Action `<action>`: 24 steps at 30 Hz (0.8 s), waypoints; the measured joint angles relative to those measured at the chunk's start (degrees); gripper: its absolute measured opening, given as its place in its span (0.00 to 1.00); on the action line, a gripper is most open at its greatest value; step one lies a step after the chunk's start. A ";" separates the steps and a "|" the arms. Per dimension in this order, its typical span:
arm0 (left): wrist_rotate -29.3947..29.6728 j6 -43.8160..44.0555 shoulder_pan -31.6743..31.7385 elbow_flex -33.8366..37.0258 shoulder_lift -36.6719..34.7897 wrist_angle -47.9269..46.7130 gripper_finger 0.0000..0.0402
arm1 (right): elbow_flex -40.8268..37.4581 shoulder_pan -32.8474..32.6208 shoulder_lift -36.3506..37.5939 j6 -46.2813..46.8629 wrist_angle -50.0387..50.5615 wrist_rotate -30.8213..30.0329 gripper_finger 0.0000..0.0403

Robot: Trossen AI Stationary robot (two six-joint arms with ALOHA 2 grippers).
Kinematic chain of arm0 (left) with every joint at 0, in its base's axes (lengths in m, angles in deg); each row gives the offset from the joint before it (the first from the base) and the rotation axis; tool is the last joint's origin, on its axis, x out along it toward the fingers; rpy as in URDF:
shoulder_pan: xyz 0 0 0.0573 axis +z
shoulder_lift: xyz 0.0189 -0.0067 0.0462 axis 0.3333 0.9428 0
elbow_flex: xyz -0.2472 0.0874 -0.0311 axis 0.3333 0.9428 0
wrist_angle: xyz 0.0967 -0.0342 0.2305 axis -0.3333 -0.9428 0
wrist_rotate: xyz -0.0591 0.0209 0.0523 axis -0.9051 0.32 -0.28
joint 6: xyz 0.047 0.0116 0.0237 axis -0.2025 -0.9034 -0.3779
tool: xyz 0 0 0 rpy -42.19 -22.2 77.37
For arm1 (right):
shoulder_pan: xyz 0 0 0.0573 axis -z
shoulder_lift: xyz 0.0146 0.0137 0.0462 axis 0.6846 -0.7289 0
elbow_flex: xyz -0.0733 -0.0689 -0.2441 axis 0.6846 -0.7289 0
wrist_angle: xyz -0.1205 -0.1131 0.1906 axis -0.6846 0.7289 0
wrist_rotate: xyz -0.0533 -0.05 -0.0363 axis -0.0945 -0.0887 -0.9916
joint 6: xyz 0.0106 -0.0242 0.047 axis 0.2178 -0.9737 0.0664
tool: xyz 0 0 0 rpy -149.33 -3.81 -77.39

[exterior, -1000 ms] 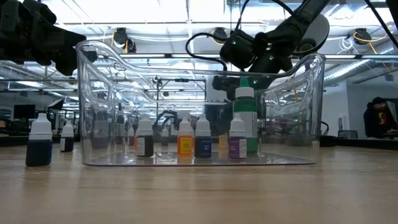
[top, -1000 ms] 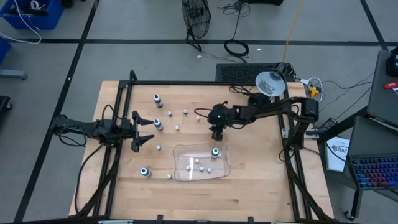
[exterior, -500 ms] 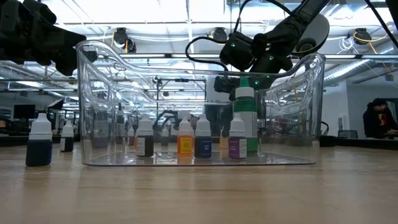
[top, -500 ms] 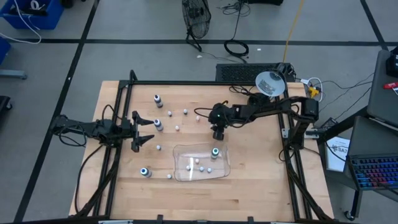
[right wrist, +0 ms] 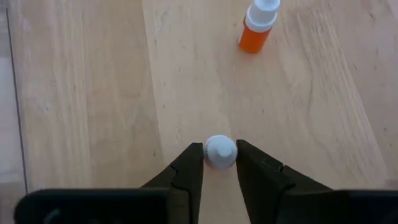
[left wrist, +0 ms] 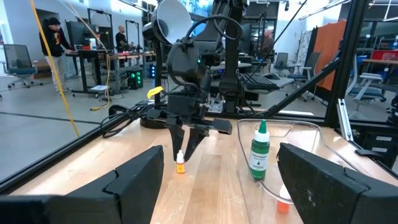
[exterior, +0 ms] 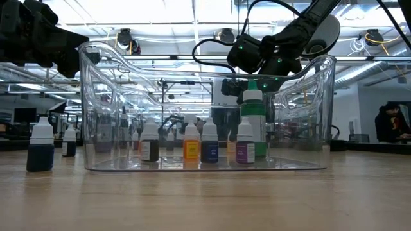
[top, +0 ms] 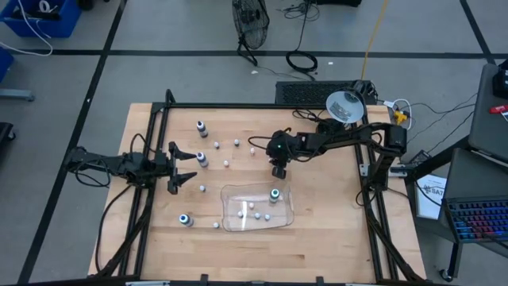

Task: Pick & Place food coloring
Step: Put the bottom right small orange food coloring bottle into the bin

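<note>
Right gripper point(right wrist: 220, 163): it points down at a slant over the table point(top: 333, 230), just past the tray's far edge. Its two fingers point(right wrist: 189, 167) stand on both sides of a small white-capped bottle point(right wrist: 221, 151), touching or almost touching the cap. I judge it is pinching this bottle in order to lift it, because the cap sits exactly between the fingers.

Tray point(top: 230, 222): clear plastic, at about 6 o'clock from the right gripper and close to the front of the table. It already holds several small bottles and one tall green bottle point(exterior: 253, 122) upright by the right wall, so it seems to be the collecting place.

Orange bottle point(right wrist: 258, 28): it lies on the wood near the gripper, apart from it and not yet collected.

Loose food coloring point(top: 237, 144): small white-topped bottles stand scattered at 10 to 11 o'clock from the tray, and two dark ones point(top: 201, 127) are farther off. One more dark bottle point(top: 185, 219) stands at 9 o'clock from the tray.

Left gripper point(top: 184, 168): it waits at the left side of the table, at 9 o'clock from the right gripper, fingers spread wide and holding nothing.

Progress: I judge about two thirds of the bottles are still outside.
</note>
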 joint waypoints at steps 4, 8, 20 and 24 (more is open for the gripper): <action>0.00 0.02 0.00 0.00 0.00 0.00 0.77 | 0.00 0.00 0.00 -1.38 -0.85 0.01 0.13; 0.00 0.02 0.02 0.00 -0.02 0.00 0.77 | 0.00 -0.02 0.00 -2.98 -2.82 0.07 0.09; 0.00 0.00 0.01 0.00 -0.02 0.00 0.77 | 2.43 -2.38 3.96 -4.50 -3.65 -0.13 0.09; 0.00 0.00 0.01 0.00 0.00 0.00 0.77 | 7.20 -6.43 7.30 -5.73 4.14 -3.81 0.09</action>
